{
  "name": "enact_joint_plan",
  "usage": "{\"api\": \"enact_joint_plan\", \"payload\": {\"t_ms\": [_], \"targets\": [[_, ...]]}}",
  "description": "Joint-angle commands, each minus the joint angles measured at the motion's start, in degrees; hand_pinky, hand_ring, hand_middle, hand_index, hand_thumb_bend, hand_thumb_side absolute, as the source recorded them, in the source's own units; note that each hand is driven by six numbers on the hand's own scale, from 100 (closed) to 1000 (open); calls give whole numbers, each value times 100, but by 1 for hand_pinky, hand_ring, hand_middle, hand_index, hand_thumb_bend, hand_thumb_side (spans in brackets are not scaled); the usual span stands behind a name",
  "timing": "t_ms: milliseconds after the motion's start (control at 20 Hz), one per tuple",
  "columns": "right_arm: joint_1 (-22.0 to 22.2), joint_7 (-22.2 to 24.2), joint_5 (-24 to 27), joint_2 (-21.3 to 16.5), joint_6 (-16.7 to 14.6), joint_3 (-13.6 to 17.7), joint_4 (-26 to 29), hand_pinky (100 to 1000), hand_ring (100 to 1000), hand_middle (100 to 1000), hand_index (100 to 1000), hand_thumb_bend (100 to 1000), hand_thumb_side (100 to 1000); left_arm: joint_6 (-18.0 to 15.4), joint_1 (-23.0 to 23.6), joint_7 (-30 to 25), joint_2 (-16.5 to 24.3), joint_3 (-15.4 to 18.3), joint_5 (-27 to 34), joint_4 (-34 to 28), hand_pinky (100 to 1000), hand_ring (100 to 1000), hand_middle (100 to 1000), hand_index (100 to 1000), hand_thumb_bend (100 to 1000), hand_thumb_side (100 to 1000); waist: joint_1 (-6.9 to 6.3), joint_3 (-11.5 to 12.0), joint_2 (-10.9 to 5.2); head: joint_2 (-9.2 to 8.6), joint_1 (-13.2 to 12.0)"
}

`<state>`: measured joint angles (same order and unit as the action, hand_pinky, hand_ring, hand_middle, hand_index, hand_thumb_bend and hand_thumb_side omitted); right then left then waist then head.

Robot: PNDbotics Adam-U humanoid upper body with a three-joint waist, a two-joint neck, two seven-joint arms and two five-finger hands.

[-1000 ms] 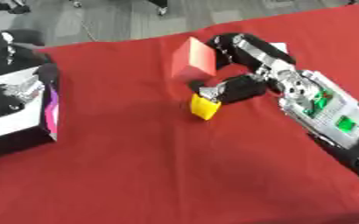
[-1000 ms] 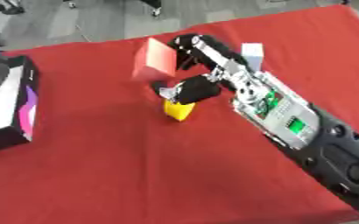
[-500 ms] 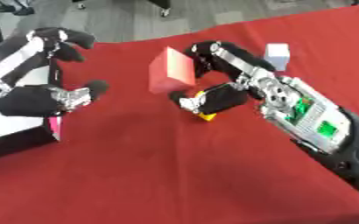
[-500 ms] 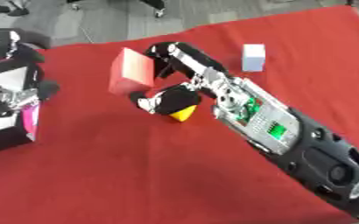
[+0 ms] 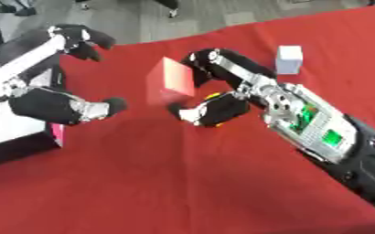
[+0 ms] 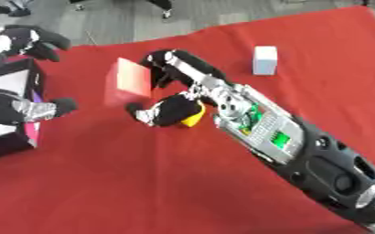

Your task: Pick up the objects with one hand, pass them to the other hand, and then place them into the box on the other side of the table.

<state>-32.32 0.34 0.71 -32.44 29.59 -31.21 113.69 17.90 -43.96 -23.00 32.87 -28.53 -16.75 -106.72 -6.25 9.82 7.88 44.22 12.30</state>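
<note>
My right hand [image 5: 222, 98] reaches in from the lower right. Its fingers curl round the right edge of a red block [image 5: 171, 82], and its thumb [image 5: 197, 113] sits below the block. The block stands up off the red tablecloth [image 5: 167, 183], tilted. A yellow object [image 6: 193, 117] shows just behind the thumb, mostly hidden by it. My left hand [image 5: 53, 106] comes in from the left, open, fingers spread, a short gap away from the red block. The black box [image 6: 5, 142] with a pink side lies at the left edge.
A small white block [image 5: 289, 58] stands on the cloth at the upper right. Beyond the table's far edge is grey floor. The cloth's near half holds only my right forearm [image 5: 327, 137].
My left hand has moved right from over the box towards the red block. My right hand has carried the block leftwards; the yellow object stays by its thumb.
</note>
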Motion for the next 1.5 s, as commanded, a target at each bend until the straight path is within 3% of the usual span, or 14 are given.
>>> {"api": "enact_joint_plan", "payload": {"t_ms": [50, 500, 1050, 1500], "targets": [[-150, 67, -109, 15, -3, -3, 90, 732, 673, 460, 575, 301, 100, -6, -196, -280, 14, -15, -286, 13, 843, 786, 805, 884, 568, 368, -60, 14, -211, -11, -4], [-261, 325, -304, 140, 51, -104, 90, 733, 673, 462, 576, 299, 100, -11, -366, -686, -264, -169, -686, 188, 839, 780, 798, 876, 551, 370, -45, 13, -218, -11, -18], [-303, 468, -444, 216, 132, -153, 90, 734, 684, 464, 581, 264, 100, 173, -463, -641, -429, -301, -699, 221, 833, 776, 793, 874, 548, 375, -44, 1, -214, -11, -21], [-175, 469, -423, 71, -44, -150, 90, 733, 684, 464, 580, 265, 100, 358, -495, -504, -535, -422, -537, 323, 822, 755, 772, 857, 527, 414, -41, -16, -214, -11, -29]]}}
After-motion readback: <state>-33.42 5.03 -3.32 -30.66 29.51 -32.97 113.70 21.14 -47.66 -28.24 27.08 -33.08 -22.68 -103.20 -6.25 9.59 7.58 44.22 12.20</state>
